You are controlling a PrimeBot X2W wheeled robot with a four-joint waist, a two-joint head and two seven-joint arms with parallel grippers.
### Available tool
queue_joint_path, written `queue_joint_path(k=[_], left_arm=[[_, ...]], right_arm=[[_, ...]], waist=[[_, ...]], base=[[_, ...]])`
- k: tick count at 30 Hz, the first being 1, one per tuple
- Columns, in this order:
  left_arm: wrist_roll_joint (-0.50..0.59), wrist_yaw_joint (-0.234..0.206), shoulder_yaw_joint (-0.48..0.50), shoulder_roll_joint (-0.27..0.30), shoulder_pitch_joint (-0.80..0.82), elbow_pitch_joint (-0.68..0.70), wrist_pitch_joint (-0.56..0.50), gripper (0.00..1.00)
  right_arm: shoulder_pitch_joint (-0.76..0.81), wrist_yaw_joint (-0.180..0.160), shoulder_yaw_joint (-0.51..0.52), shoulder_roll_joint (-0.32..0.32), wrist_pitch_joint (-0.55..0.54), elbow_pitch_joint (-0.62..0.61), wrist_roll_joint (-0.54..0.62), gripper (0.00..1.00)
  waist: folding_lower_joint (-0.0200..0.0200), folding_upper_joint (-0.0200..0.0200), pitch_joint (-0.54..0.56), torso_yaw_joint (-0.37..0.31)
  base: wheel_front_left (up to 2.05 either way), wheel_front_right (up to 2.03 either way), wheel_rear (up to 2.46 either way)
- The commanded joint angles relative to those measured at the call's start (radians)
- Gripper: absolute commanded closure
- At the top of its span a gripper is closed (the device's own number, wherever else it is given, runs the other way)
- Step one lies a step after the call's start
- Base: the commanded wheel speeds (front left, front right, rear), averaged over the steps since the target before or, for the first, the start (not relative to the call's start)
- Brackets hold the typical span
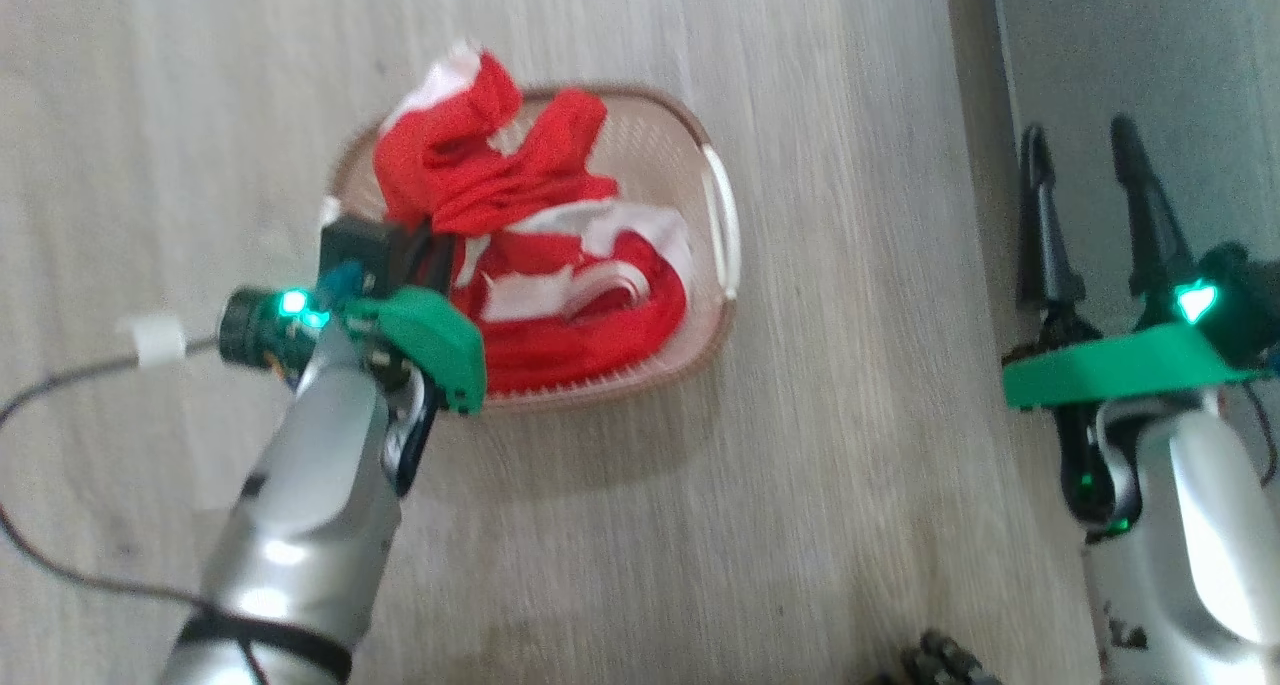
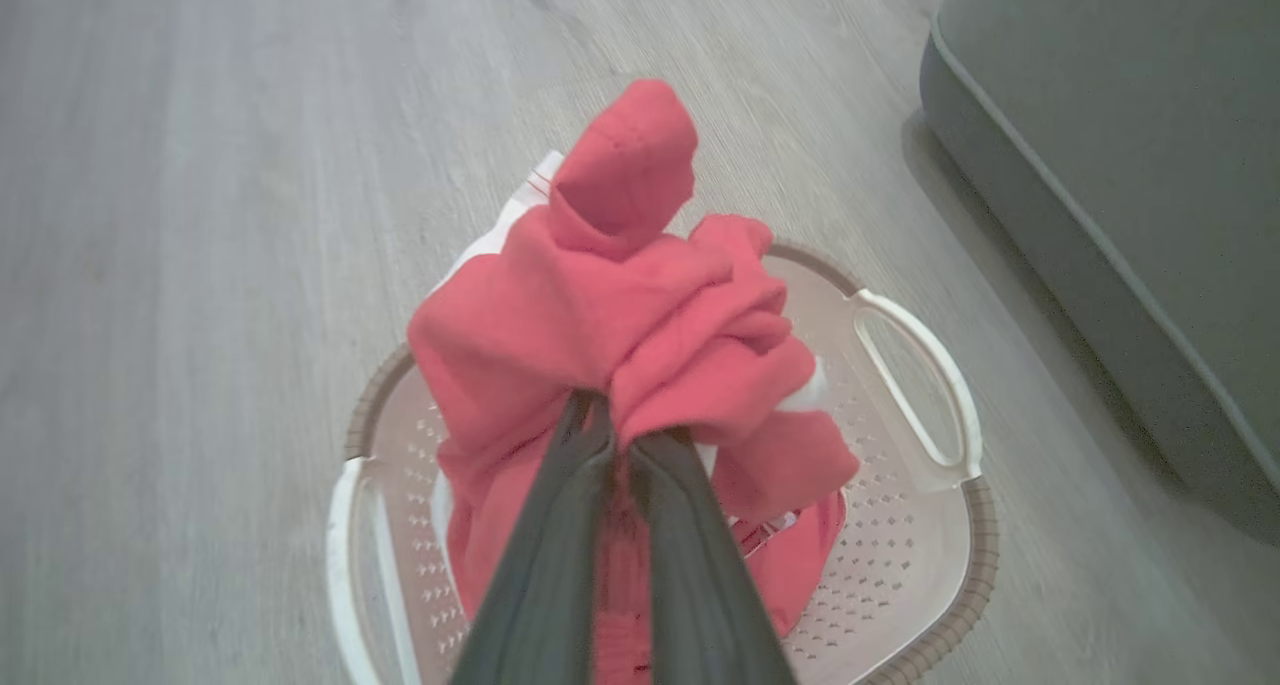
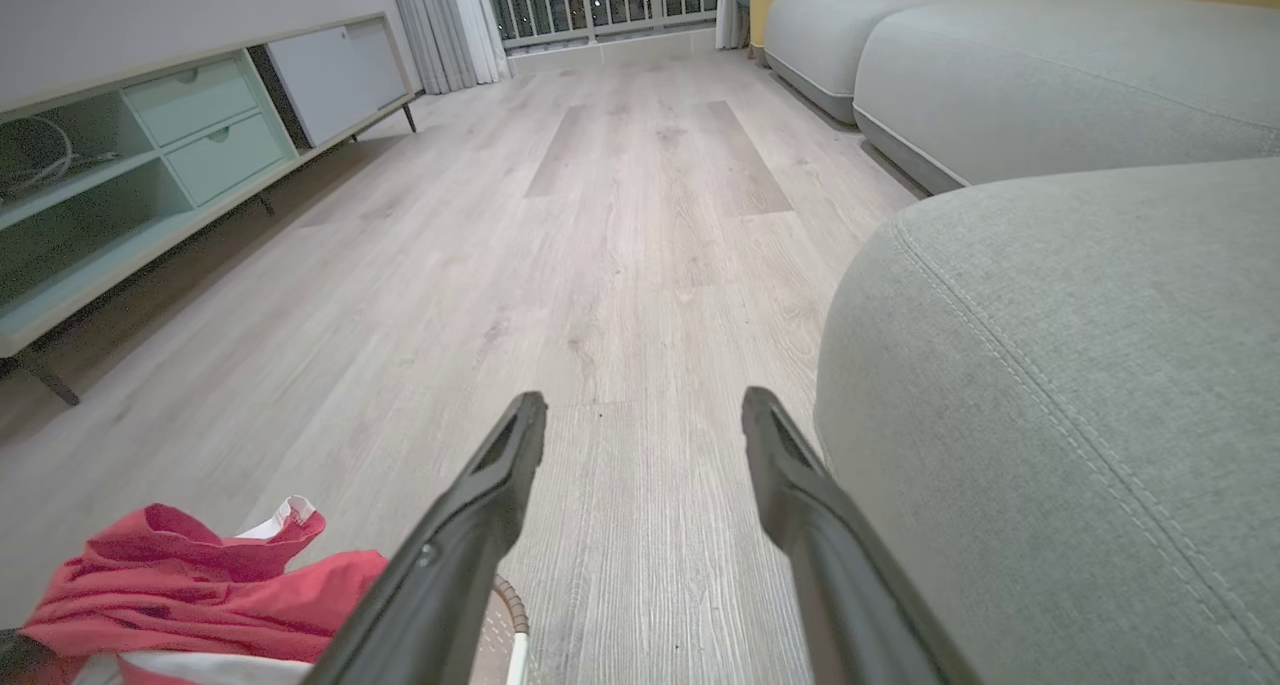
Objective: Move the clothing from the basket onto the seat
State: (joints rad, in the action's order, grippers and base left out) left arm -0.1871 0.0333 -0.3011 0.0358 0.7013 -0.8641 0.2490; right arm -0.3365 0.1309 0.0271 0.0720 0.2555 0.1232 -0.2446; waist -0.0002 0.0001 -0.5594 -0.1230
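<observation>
On the floor [image 1: 850,415] to my right stands the seat [image 3: 1060,365], near the basket [image 2: 905,525] where the clothing [image 2: 620,315] lies bunched. My left pincer [image 2: 625,425] is clenched on a red fold; my right pincer [image 3: 645,410] hangs released. Grasp made, I judge; next, lift clear and swing right over the seat.

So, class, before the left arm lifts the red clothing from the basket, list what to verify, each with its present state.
1. Left gripper shut on the clothing: ok.
2. Whole pile in that grip: cannot tell.
3. Clothing out of the basket: not ok, its lower folds lie inside.
4. Right gripper open, apart from the clothing: ok.
5. Seat close beside the basket: ok.
</observation>
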Motion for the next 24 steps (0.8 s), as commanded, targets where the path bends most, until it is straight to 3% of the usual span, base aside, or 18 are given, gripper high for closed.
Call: queue_joint_path(k=[1, 12, 24], left_arm=[[-0.014, -0.012, 0.039, 0.015, -0.049, 0.071, 0.012, 1.00], [-0.064, -0.048, 0.136, 0.020, -0.319, 0.392, 0.013, 1.00], [-0.095, -0.064, 0.193, 0.065, -0.487, 0.529, 0.005, 1.00]], right_arm=[[0.035, 0.000, -0.014, 0.015, 0.006, -0.021, 0.009, 0.00], [0.150, 0.000, -0.006, 0.024, 0.006, 0.013, 0.011, 0.00], [0.261, 0.000, -0.036, 0.071, 0.006, 0.064, 0.041, 0.00]], waist=[[0.0002, -0.0001, 0.135, 0.084], [0.0002, -0.0001, 0.320, 0.103], [0.0002, -0.0001, 0.502, 0.131]], base=[[0.00, 0.00, 0.00], [0.00, 0.00, 0.00], [0.00, 0.00, 0.00]])
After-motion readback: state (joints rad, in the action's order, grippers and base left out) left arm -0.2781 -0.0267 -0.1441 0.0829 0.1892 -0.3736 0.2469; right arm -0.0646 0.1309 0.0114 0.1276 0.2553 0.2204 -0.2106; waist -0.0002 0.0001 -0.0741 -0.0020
